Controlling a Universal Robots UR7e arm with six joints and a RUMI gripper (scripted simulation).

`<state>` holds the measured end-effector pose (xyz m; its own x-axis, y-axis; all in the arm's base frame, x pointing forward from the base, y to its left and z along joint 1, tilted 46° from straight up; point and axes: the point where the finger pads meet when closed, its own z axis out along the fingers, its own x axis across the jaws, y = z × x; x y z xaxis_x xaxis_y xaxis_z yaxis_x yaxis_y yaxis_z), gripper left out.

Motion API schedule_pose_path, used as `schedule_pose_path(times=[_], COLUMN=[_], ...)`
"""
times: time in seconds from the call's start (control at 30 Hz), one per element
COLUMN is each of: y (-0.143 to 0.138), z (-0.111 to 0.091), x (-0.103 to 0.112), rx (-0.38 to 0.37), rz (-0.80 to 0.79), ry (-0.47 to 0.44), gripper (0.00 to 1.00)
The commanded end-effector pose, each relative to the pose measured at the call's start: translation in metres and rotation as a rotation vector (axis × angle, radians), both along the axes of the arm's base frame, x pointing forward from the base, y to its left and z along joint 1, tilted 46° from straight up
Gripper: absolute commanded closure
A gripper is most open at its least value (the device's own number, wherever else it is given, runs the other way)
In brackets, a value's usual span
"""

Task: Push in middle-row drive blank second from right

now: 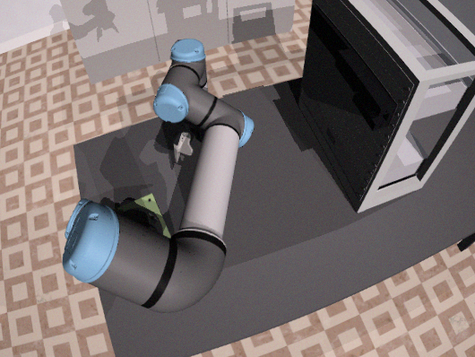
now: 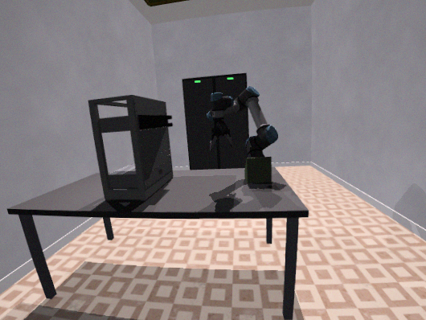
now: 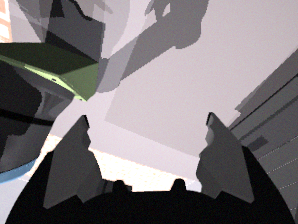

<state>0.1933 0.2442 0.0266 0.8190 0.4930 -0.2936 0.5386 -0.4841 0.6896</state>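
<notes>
The rack (image 1: 381, 99) stands at the right of the dark table, its black front face (image 1: 349, 108) turned toward the arm. In the side view the rack (image 2: 130, 146) stands at the table's left, and a dark row of blanks (image 2: 154, 121) juts out from the upper part of its front. I cannot tell the single blanks apart. My gripper (image 1: 183, 147) hangs above the table, well away from the rack's front, also seen in the side view (image 2: 220, 138). In the wrist view the gripper (image 3: 147, 119) has both fingers spread wide with nothing between them.
The arm's green pedestal (image 2: 258, 170) stands at the table's far right edge and shows in the wrist view (image 3: 70, 70). A dark cabinet (image 2: 215, 121) with green lights stands behind the table. The rack's side (image 3: 270, 130) fills the right edge of the wrist view.
</notes>
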Motion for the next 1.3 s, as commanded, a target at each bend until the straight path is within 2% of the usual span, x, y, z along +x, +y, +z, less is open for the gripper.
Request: schedule_pose_path(times=[0.0, 0.33, 0.57, 0.83, 0.9, 1.27], y=[0.001, 0.007, 0.019, 0.043, 0.043, 0.091], z=[0.000, -0.005, -0.013, -0.024, -0.024, -0.033], x=[0.001, 0.005, 0.015, 0.034, 0.034, 0.074], rx=[0.004, 0.026, 0.071, 0.156, 0.156, 0.315], rz=[0.002, 0.014, 0.040, 0.093, 0.093, 0.213], ry=[-0.001, -0.006, -0.017, -0.044, -0.044, -0.120], gripper=[0.00, 0.00, 0.00, 0.00, 0.00, 0.00])
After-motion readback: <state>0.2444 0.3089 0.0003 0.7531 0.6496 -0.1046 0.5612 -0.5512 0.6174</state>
